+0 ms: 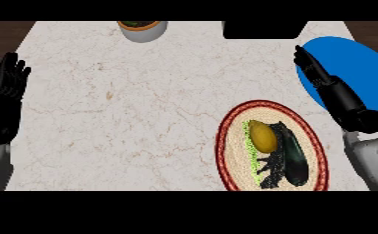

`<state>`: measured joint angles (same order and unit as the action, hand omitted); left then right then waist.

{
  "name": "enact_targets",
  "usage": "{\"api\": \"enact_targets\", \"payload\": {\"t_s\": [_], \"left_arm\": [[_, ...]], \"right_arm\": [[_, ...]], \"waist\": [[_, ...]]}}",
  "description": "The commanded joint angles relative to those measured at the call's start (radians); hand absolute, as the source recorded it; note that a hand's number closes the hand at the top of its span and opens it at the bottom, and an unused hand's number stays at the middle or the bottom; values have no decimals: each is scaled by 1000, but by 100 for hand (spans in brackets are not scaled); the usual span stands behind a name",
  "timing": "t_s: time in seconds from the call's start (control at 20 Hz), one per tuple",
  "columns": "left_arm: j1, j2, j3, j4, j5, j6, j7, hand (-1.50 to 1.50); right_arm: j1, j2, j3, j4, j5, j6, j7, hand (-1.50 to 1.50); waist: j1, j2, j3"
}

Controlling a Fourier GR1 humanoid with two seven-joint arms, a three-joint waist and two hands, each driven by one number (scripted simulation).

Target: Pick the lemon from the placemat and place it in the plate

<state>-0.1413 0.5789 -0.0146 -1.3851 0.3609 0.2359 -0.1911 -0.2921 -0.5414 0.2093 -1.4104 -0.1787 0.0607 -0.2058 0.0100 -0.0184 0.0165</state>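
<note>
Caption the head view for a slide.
Lemon lies on the red-rimmed placemat; right hand over blue plate.

You have one view only, from the head, looking steeply down on the pale marble-patterned counter (133,108). It faces away from you: the counter runs on past the top, its side edges showing only at the upper left and right. The near edge is cut off.

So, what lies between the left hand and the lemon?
In the head view, only bare marble counter lies between the left hand and the placemat; the lemon sits on that placemat.
</note>
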Motion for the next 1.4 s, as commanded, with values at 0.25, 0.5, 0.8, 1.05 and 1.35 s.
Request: {"api": "enact_targets", "payload": {"t_s": [0.25,0.5,0.8,1.05,1.35], "left_arm": [[73,-200,-235,70,5,-4,253,0],[121,-261,-301,1,25,-25,292,0],[109,-280,-281,19,-11,-14,316,0],[106,-309,-281,11,-13,-3,324,0],[118,-284,-261,8,-19,-16,323,0]], "right_arm": [[-258,-13,-158,65,-265,234,-11,150],[-178,-26,-251,286,-51,-21,-177,-150],[-165,-23,-261,414,-53,186,-381,-150],[-195,-158,-181,313,49,242,-229,-150],[-211,-262,-28,216,212,352,-142,-150]], "waist": [[8,38,-15],[15,30,-13],[-1,22,-16],[-13,17,-18],[-11,15,-19]]}}
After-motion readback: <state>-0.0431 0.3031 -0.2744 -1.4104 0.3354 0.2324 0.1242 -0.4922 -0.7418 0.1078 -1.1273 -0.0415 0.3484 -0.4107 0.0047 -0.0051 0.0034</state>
